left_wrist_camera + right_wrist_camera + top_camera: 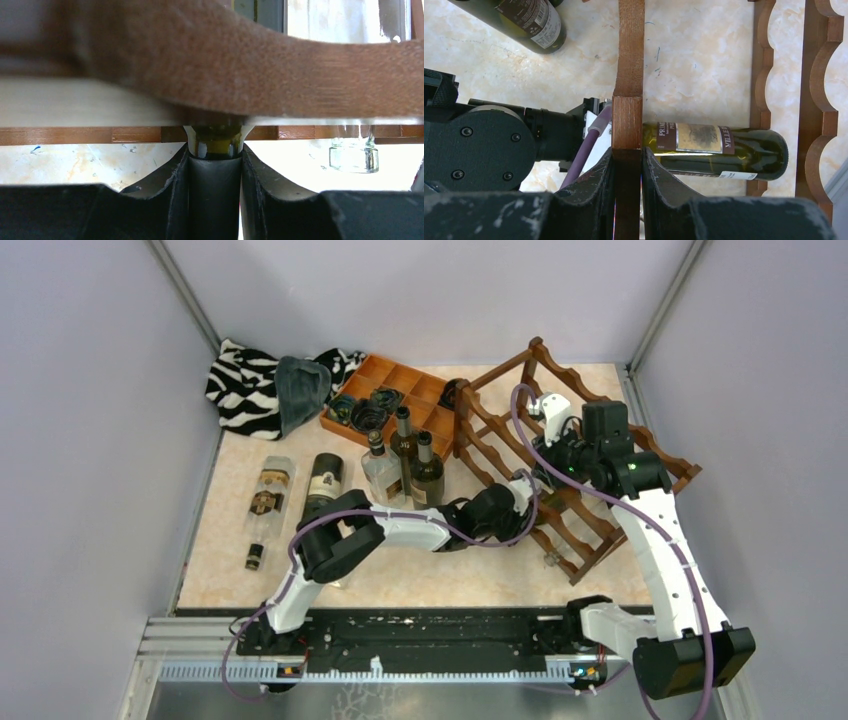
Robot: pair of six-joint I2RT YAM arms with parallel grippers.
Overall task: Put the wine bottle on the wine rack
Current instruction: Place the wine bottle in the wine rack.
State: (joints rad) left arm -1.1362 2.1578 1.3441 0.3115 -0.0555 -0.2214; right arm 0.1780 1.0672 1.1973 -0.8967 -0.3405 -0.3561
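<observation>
So the left pincer (215, 154) is clamped round the neck of the wine bottle (724, 150), which lies on its side inside the wine rack (629, 50) (base end by a scalloped rail, desk (704, 55) showing underneath), while the right pincer (627, 156) is clenched on a rack post.

three plain pale lavender-grey walls (90, 420) close in the table on the left, back and right, meeting at two slanted grey metal corner posts (186, 295). the tabletop (225, 570) is a cream and peach marbled slab, with faint blue scribbles (658, 52) on it in the right wrist view, and its near edge ends at a black strip (430, 635) with a silver toothed rail (400, 672) below. the light is soft and even, with only faint shadows.
</observation>
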